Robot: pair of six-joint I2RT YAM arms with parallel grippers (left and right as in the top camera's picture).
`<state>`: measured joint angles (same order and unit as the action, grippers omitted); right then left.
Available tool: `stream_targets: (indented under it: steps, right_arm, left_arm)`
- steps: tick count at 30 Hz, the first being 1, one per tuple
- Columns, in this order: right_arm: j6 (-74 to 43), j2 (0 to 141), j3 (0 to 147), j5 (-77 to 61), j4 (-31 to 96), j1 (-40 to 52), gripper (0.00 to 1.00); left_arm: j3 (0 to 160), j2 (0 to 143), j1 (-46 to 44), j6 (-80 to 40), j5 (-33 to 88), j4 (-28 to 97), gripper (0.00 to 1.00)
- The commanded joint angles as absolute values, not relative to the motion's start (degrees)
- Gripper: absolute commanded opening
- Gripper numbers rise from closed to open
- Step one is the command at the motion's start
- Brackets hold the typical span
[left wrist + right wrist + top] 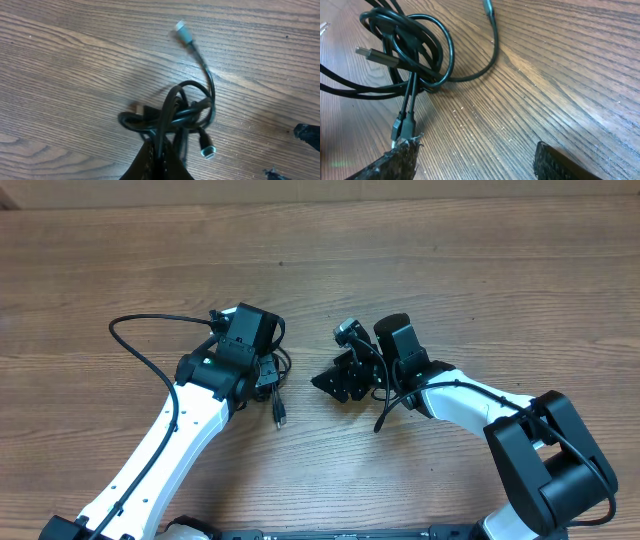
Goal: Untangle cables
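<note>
While the left hand [157, 152] sits pinched shut on a strand of the cables [171, 118], the tangled bundle hangs above the desk [450, 270] a bit left of centre, one plug trailing toward the near edge. Right hand [476, 147] is spread wide just right of the bundle, holding nothing. A plug end lies right next to one of its fingertips [402, 159], can't tell if touching.

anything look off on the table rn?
Only the cables: knotted into a tight bundle, loops crossing, plug ends sticking out. The left gripper is shut on the bundle; the right gripper stands open beside it, empty. No damage visible.
</note>
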<state>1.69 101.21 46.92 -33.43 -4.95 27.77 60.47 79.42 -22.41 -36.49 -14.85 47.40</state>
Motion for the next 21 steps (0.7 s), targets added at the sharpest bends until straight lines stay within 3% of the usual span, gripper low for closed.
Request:
stream_targets:
  steps: [1, 8, 13, 16, 18, 21]
  right_arm:
    - [1.3, 101.7, 47.2, -33.1, -5.2, 27.6, 0.72]
    - [1.3, 101.7, 47.2, -35.8, -4.8, 27.6, 0.68]
    - [-2.8, 101.7, 47.2, -48.1, -5.8, 27.2, 0.64]
    - [-5.0, 101.7, 47.2, -57.3, -5.9, 26.2, 0.57]
    - [-5.0, 101.7, 47.2, -61.9, -5.9, 25.3, 0.56]
    - [-5.0, 101.7, 47.2, -65.4, -5.8, 23.0, 0.43]
  left_arm:
    - [60.5, 79.4, -22.1, -34.4, -16.4, 47.5, 0.04]
    - [60.5, 79.4, -22.1, -27.7, -11.9, 46.9, 0.04]
    - [60.5, 79.4, -22.2, -5.9, 3.6, 45.0, 0.04]
    - [60.6, 79.4, -22.2, 6.6, 10.6, 45.2, 0.04]
    - [60.6, 79.4, -22.2, 9.6, 12.1, 44.9, 0.04]
    - [60.6, 79.4, -22.2, 9.7, 12.1, 44.8, 0.04]
